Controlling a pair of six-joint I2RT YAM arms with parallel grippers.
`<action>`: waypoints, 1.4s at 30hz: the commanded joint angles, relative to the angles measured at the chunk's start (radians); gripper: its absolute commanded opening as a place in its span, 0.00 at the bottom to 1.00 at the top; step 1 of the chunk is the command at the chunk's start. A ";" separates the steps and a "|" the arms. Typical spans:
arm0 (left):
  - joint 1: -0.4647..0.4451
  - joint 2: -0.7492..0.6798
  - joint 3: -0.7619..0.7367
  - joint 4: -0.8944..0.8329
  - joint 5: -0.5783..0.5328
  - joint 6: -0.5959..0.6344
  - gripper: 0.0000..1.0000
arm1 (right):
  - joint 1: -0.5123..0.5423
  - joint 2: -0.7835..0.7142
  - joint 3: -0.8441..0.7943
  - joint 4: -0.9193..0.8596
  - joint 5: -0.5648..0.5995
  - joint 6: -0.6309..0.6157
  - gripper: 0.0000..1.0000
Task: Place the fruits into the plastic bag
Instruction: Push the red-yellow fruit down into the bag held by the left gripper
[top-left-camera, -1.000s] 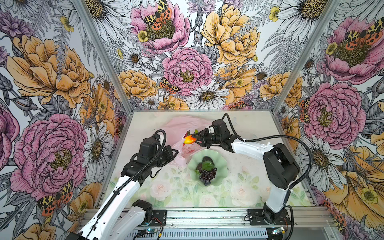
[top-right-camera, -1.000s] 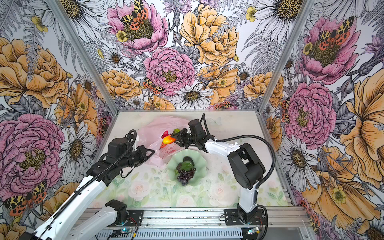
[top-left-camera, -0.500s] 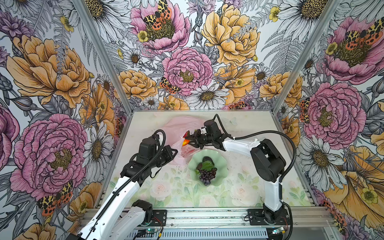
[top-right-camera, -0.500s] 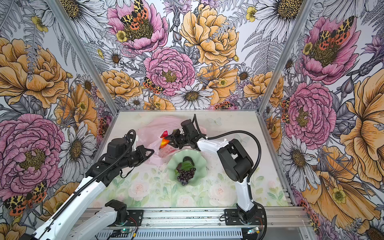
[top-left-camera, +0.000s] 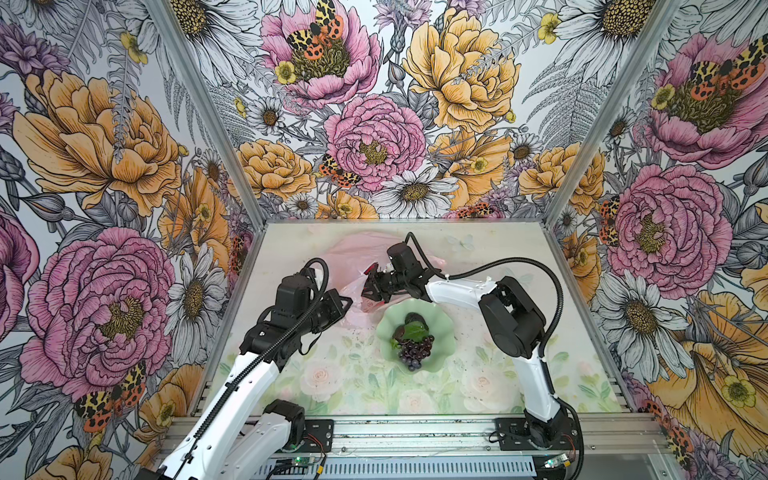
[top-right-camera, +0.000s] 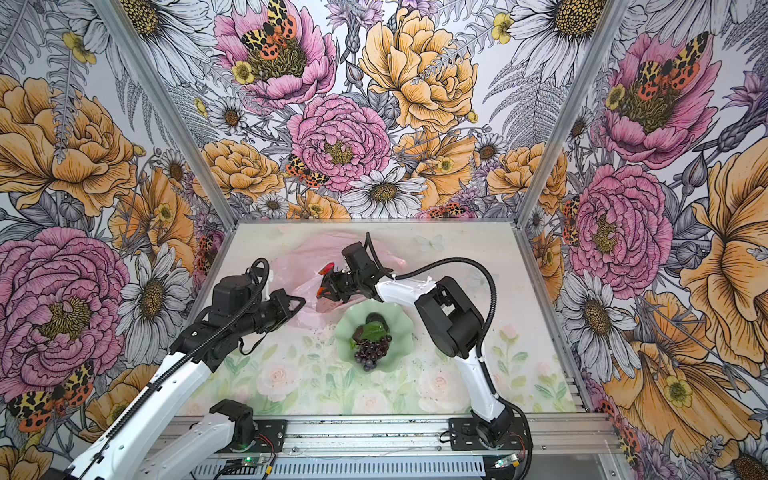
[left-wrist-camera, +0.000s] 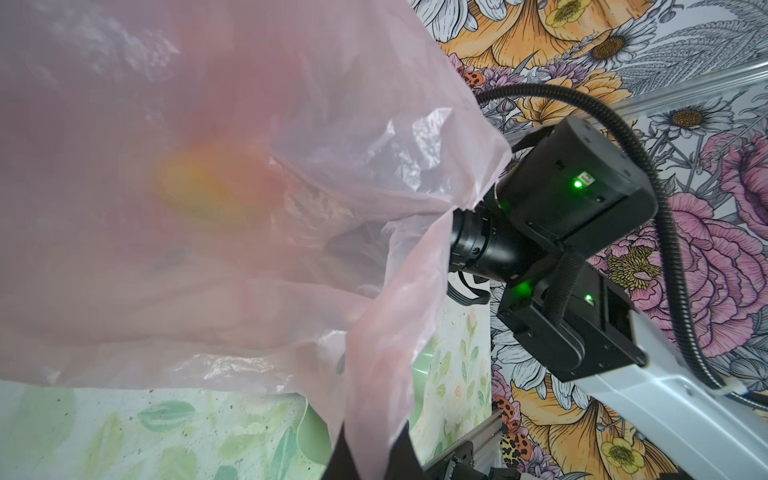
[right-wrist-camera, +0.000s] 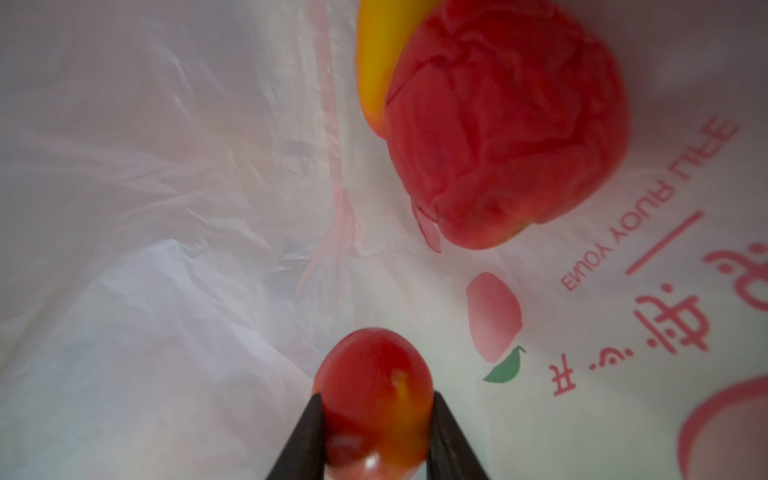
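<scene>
**Pink bag held open, red fruit ready to drop**

Pink film is pinched in the left claw (top-left-camera: 345, 301). Its jaws are pressed together on the edge of the plastic bag (top-left-camera: 353, 251), lifting the mouth off the table. Just right of it, the right claw (right-wrist-camera: 372, 419) sits inside that mouth, pinching a glossy red fruit (right-wrist-camera: 372, 386).

The step in hand looks like the drop-off. The next move calls for spreading the right jaws so the fruit falls clear, then backing out without snagging the film.

**Count:**
- One bag, one dish and two claws.
- One fruit is in the claw.
- Two fruits are visible in the bag, a wrinkled red fruit (right-wrist-camera: 507, 124) touching a yellow-orange fruit (right-wrist-camera: 380, 58).
- On the pale green dish (top-left-camera: 446, 336) lie one grape bunch (top-left-camera: 415, 352) and what look like two dark lumps (top-left-camera: 414, 319).
</scene>
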 joint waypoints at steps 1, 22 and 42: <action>0.014 0.003 0.009 0.004 0.021 0.027 0.00 | 0.015 0.037 0.059 -0.027 -0.019 -0.021 0.22; 0.053 -0.036 -0.055 0.004 0.050 0.024 0.00 | 0.048 0.159 0.168 -0.063 -0.052 -0.022 0.25; 0.090 -0.041 -0.082 0.003 0.066 0.024 0.00 | 0.046 0.159 0.159 -0.066 -0.068 -0.033 0.58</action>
